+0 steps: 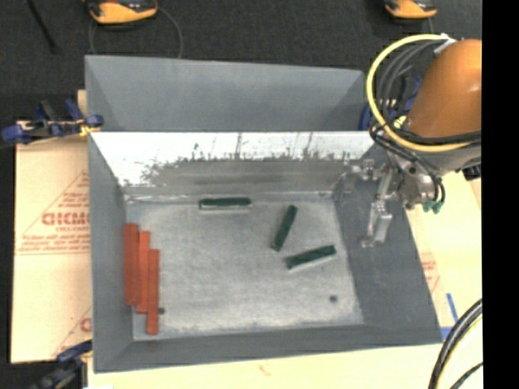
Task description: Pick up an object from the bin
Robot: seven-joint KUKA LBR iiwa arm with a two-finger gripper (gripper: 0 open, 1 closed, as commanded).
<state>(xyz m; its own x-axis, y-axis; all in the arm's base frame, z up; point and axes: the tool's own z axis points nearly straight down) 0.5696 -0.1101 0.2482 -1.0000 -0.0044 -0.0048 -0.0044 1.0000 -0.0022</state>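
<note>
Camera view: gripper [373, 237] hung over right slope of bin [243, 104], right of mid bar [283, 227] and apart from it. Whether grip was spread or pressed together, could not tell. Mid bar dark green, slanted, on floor. Low bar [310, 256], same green, lay just below-right of mid bar, nearest gripper, not touching it. Back bar [225, 204], green, lay up-left of mid bar by back wall. Orange sticks [139, 274] lay side by side, well left of mid bar, along left wall.
</note>
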